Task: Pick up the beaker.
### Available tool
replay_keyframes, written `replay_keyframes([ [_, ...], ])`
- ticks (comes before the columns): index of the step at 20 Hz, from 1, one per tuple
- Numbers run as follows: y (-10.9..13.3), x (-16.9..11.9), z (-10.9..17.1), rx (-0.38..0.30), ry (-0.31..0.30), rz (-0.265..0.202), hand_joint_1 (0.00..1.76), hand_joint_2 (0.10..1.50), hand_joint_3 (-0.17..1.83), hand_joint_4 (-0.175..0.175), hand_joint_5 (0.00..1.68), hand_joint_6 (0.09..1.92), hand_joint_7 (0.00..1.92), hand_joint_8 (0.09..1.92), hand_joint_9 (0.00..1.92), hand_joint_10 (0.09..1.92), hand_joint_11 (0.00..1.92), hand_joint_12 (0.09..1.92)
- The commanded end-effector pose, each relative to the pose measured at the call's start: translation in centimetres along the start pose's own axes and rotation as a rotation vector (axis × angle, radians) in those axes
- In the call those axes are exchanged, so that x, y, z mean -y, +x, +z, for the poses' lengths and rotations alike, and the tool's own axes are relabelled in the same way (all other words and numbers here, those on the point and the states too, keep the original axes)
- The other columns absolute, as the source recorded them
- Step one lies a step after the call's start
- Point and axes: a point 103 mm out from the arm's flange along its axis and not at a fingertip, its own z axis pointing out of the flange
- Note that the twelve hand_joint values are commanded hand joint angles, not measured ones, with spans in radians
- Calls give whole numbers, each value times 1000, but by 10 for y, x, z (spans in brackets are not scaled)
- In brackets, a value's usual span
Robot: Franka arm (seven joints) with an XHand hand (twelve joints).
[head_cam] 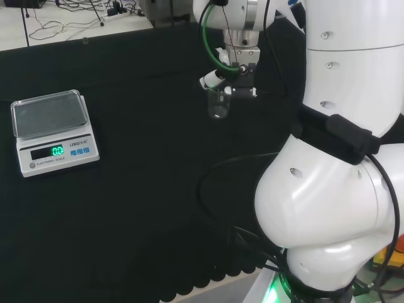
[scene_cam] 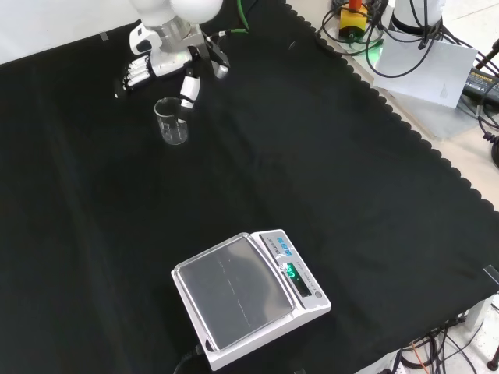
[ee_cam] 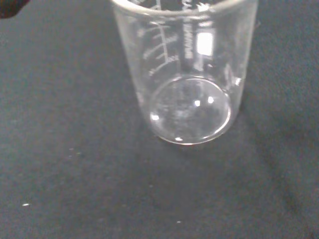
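Note:
A small clear glass beaker with printed graduation marks stands upright on the black cloth, and it looks empty. In the head view the beaker sits just below the hand. The black and white hand hovers right behind and above the beaker in the front view, open, with its fingers spread to one side and its thumb reaching down close to the rim. Nothing is held between them. The wrist view looks down at the beaker from close by, showing its round base on the cloth.
A white electronic scale with a grey pan and a lit green display stands well apart from the beaker, near the cloth's front edge in the front view; in the head view the scale is at the left. The arm's white links rise at the head view's right.

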Motion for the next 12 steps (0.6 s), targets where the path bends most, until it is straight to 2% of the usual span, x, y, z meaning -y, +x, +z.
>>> replay_keyframes([
  [1,-15,-11,17,-7,42,42,518,754,149,51,0,87,0,295,0,745,0,821],
  [12,-10,-22,37,13,89,47,523,754,144,60,9,87,0,288,0,739,0,812],
])
